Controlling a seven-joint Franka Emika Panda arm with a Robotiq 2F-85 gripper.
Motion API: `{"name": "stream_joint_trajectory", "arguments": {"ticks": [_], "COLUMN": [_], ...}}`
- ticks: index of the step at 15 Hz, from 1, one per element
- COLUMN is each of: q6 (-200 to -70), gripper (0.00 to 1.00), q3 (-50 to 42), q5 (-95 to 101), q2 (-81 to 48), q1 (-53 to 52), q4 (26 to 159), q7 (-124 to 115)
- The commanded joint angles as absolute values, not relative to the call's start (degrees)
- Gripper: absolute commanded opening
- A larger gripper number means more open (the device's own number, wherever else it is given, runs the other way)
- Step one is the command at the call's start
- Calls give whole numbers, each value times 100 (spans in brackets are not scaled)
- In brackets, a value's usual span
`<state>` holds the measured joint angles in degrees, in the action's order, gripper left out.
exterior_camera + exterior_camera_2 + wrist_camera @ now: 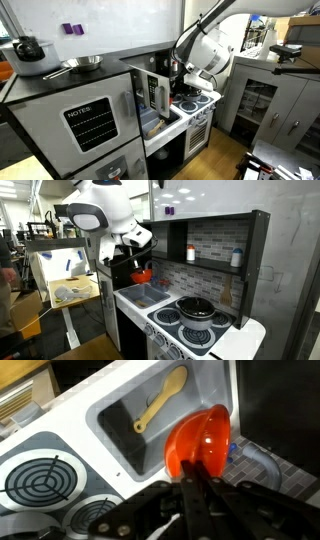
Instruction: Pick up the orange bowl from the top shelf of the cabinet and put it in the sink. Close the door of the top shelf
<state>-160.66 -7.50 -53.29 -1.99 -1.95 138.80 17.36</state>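
Note:
My gripper (197, 480) is shut on the rim of the orange bowl (200, 442), which hangs tilted with its hollow facing the camera. In the wrist view the bowl is over the right end of the sink (118, 422), beside the dark wall of the cabinet. In an exterior view the orange bowl (141, 276) hangs under the gripper (139, 268), just above the sink (150, 296) in the white countertop (225, 340). The door (152, 92) of the top shelf stands open, its window facing sideways.
A wooden spoon (162, 410) lies in the sink. Stove burners (35, 482) sit beside the basin, and a black pot (197, 308) stands on one. A steel pan (80, 64) and a large pale grey pot rest on top of the unit. Pale metal cupboards (272, 100) stand beyond.

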Motion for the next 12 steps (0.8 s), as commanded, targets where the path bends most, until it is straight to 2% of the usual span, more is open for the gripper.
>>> {"name": "stream_joint_trajectory", "arguments": {"ticks": [1, 12], "q6": [-15864, -15857], "gripper": [2, 2], "q3": [-767, -784], "q5": [-5305, -5269], "q2": [-462, -1378], "q1": [-164, -142], "q4": [13634, 13193], "q7": [1856, 1982]}}
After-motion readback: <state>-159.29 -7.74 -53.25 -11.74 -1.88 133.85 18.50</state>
